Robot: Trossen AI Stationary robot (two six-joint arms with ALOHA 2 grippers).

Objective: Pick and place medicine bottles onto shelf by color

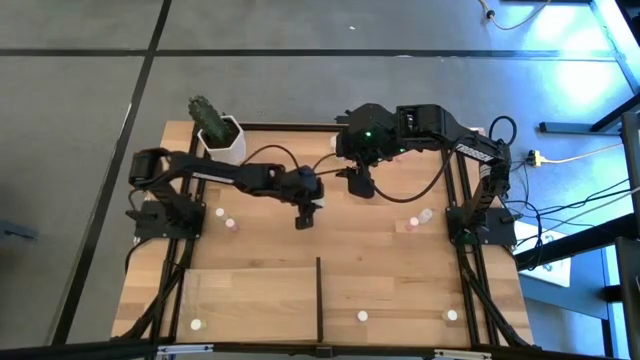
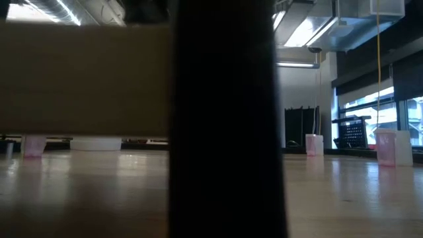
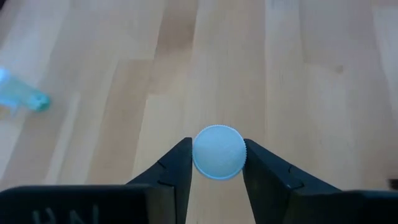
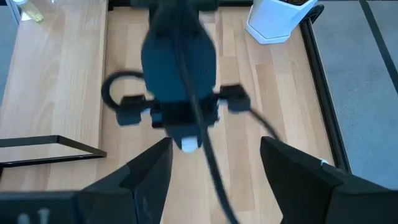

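Bottle (image 3: 219, 152) — round ribbed white cap — in left claw (image 3: 217, 163)

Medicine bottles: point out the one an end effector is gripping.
The white-capped bottle between the left end effector fingers at mid-table. The other bottles stand free on the wood.

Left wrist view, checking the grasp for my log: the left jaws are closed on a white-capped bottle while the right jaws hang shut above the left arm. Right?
Not quite. The right gripper is open, its jaws spread wide above the left arm, as the right wrist view shows. The left gripper does clamp the white-capped bottle.
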